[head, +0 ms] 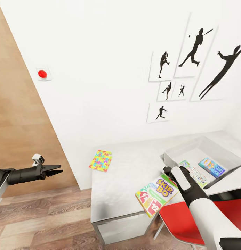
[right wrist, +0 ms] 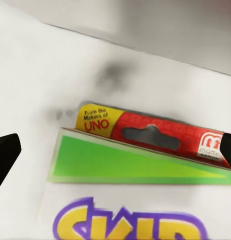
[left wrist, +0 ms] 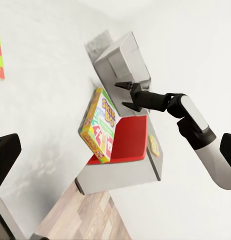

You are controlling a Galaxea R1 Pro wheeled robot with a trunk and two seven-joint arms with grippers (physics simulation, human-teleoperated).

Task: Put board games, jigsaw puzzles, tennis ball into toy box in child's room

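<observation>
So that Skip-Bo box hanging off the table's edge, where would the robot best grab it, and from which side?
Probably by the part overhanging the table's front edge. The Skip-Bo box lies flat and thin, so on the tabletop fingers can't get beneath it, but the overhang leaves top and underside free. The right gripper, above its far end, could come from the chair side and pinch across its thickness.

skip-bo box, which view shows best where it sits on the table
The head view: the Skip-Bo box lies at the table's front edge, partly overhanging, beside the right gripper. The left wrist view shows the box from farther off. The right wrist view shows its top close up, with its fingers apart.
</observation>
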